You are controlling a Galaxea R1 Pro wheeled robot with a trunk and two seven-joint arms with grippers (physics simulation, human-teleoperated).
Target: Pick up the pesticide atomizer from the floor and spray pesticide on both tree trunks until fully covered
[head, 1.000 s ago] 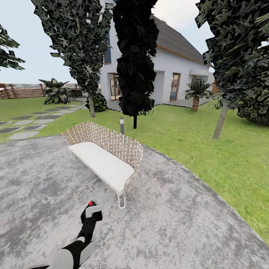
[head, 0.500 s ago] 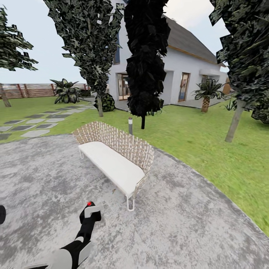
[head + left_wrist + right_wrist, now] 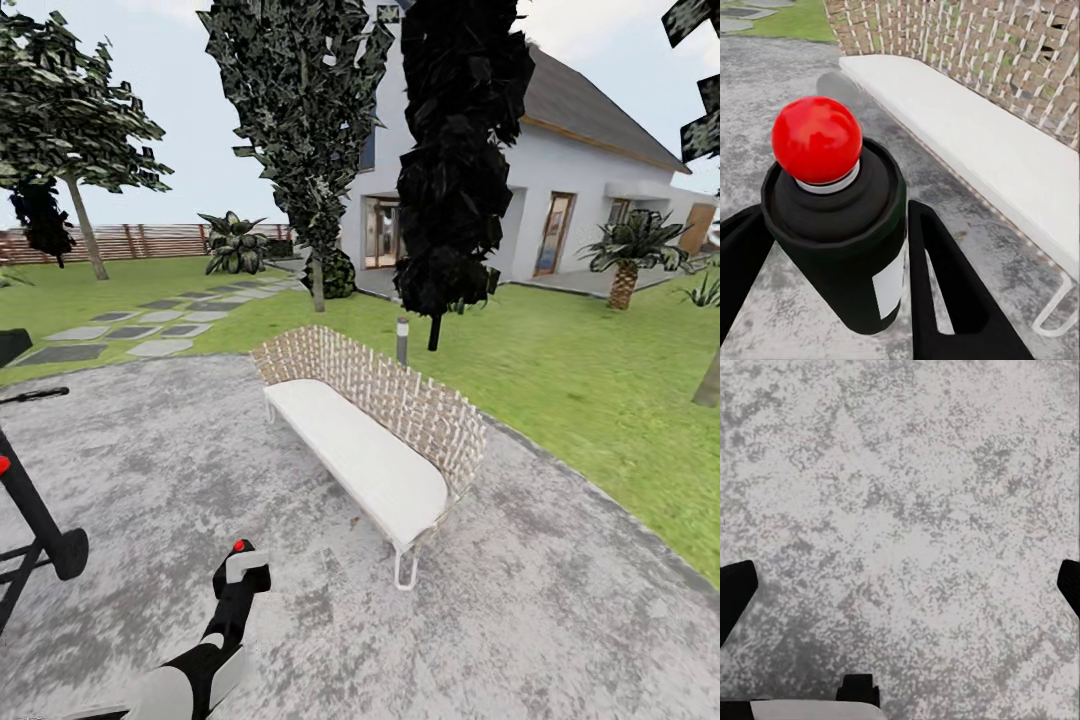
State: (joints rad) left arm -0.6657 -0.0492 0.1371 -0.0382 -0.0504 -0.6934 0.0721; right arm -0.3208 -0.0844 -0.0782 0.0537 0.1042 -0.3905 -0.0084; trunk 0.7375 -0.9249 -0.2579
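black pesticide atomizer with white label and red nozzle tip (image 3: pixel 840 225): clamped upright between left gripper (image 3: pixel 832 262) fingers, over mottled grey paving (image 3: pixel 560 620) | woven wicker bench with white cushion (image 3: pixel 370 440): just beyond | right gripper (image 3: pixel 900 592): spread wide above paving, holding nothing
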